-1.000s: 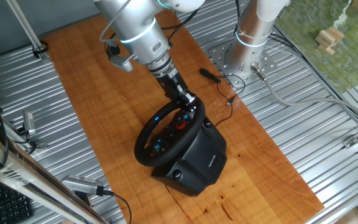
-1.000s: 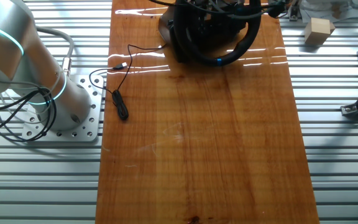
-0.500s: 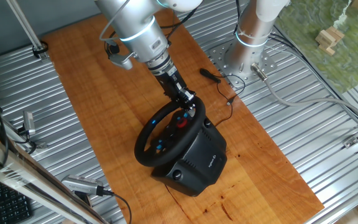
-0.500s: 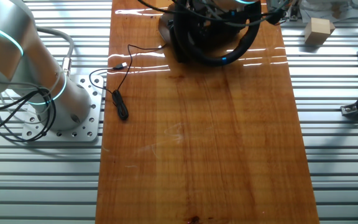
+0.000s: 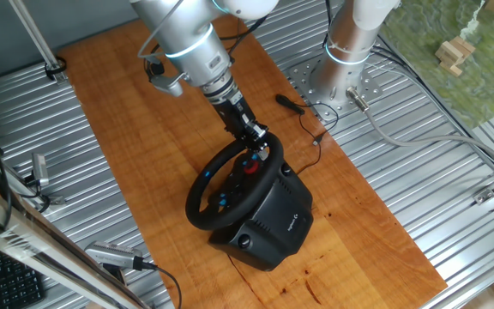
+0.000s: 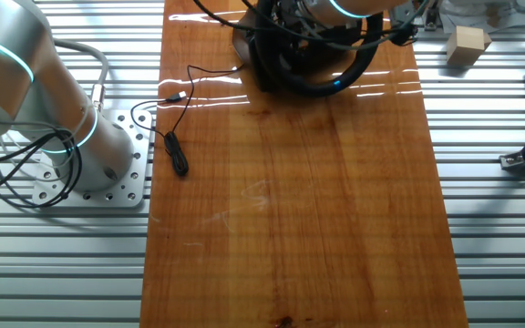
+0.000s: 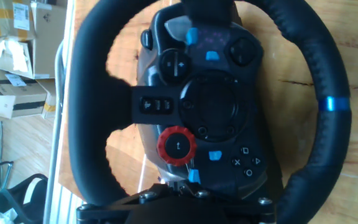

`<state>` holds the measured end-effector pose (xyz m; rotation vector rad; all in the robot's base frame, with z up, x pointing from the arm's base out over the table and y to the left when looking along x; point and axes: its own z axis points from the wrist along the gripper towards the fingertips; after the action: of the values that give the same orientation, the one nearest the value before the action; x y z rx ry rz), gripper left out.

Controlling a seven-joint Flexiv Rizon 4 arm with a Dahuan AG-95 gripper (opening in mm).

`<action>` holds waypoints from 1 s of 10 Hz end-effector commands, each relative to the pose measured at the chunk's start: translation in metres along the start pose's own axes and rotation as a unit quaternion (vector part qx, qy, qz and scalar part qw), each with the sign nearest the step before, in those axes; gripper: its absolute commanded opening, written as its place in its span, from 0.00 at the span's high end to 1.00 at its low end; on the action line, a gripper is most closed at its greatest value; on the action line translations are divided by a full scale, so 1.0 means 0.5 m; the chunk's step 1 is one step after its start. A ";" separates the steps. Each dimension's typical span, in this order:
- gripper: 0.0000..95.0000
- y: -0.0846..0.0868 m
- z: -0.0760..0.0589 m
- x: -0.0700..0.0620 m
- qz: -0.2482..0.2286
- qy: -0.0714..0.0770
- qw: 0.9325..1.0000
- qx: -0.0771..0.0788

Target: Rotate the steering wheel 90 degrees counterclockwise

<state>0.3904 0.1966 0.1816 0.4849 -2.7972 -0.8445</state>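
While the arm reaches down from the upper left, the claw (image 5: 262, 142) sits at the top of the steering wheel (image 5: 230, 184), against its rim; whether its fingers are spread or pinching the rim cannot be told. On the rim a blue stripe (image 7: 332, 103) shows, and a red dial (image 7: 177, 145) sits on the hub. Its boxy black base (image 5: 268, 225) rests on the wooden worktop (image 6: 290, 200), near one end. A loose black cable (image 6: 173, 118) lies beside the arm's mount.

Wooden board (image 6: 290, 210) lies lengthwise on a ribbed metal table (image 6: 499, 237). On the board: the steering wheel (image 5: 230, 184) on its boxy black base (image 5: 268, 225), and a small black cable (image 6: 176, 150) at one edge.
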 end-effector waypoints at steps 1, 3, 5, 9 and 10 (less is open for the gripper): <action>1.00 -0.005 0.005 -0.002 -0.003 -0.002 1.000 0.001; 1.00 -0.013 0.008 0.000 -0.006 -0.003 1.000 0.002; 1.00 -0.021 0.009 0.003 -0.008 -0.003 1.000 0.002; 1.00 -0.026 0.011 0.004 -0.012 -0.005 1.000 0.002; 1.00 -0.027 0.011 0.003 -0.013 -0.005 1.000 0.002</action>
<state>0.3907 0.1881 0.1693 0.5219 -2.8077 -0.8506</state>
